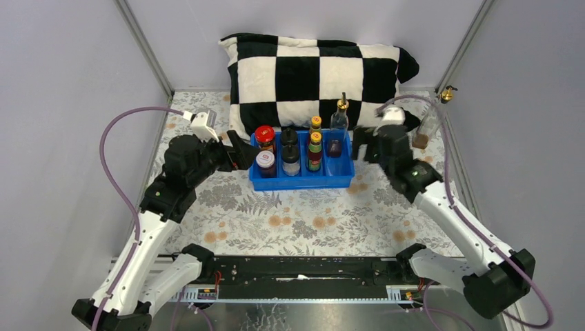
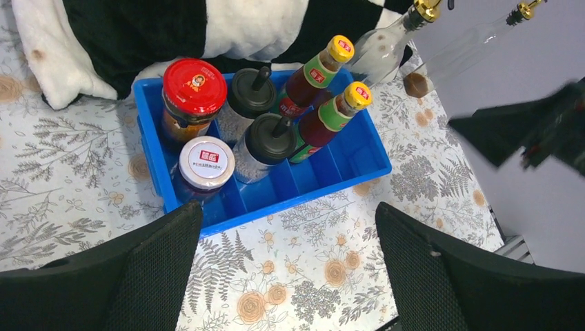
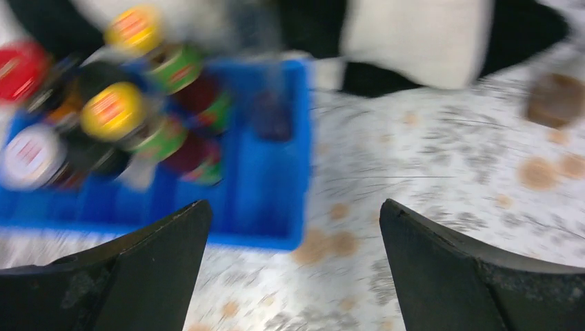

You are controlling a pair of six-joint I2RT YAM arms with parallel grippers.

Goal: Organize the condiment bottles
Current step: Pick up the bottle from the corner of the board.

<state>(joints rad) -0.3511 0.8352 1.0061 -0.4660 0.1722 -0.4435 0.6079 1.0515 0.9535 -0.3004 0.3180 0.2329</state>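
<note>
Last gold-spouted bottle stands outside the blue tray, right of the right gripper — jaws spread, empty — the left arm far off

A blue tray sits on the flower-patterned counter, just near of a black-and-white checkered pillow. In its left end, the red-lidded jar stands behind the white-lidded jar. Rightward come the far black-capped jar and the near black-capped jar, then the far yellow-capped bottle and the near yellow-capped bottle, then a gold-spouted bottle. The second gold-spouted bottle stands outside the tray, near the far right corner. The left fingers flank the tray's left end, and the right fingers its right.
</note>
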